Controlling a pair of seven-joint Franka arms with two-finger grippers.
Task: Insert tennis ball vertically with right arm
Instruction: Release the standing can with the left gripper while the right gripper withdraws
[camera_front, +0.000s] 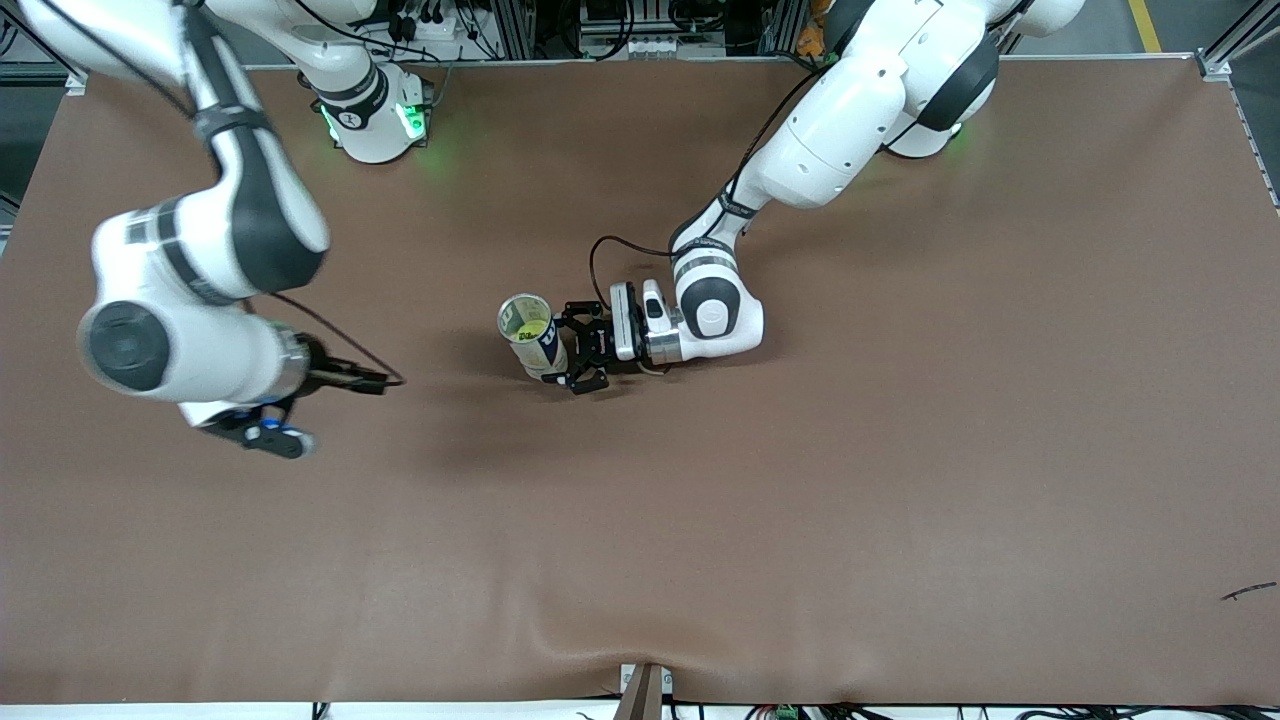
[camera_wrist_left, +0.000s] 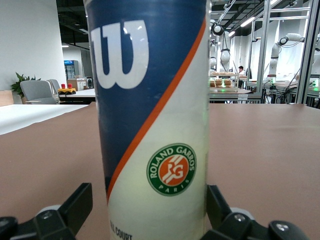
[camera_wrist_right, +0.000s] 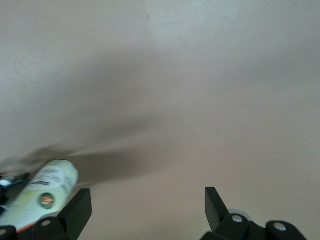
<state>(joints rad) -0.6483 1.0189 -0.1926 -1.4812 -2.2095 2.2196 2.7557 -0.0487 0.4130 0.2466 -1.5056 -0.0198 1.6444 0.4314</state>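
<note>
Tennis ball (camera_front: 536, 327) sits inside upright can (camera_front: 532, 340), flanked by left gripper's (camera_front: 578, 349) spread fingers; right gripper (camera_front: 262, 430) hovers, fingers apart.

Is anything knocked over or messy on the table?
No, nothing looks wrong. The ball can stands upright on the brown table with a yellow tennis ball inside. The left gripper sits open around the can, fingers apart from it. The right gripper hangs open and empty over the table toward the right arm's end.

Tall blue-and-white plastic tennis-ball can (camera_wrist_left: 152, 125): glossy, smooth printed wrap. Brown cloth-like table cover (camera_front: 800, 480): matt, slightly rippled. White robot arm shells (camera_front: 840, 110): smooth glossy plastic.
</note>
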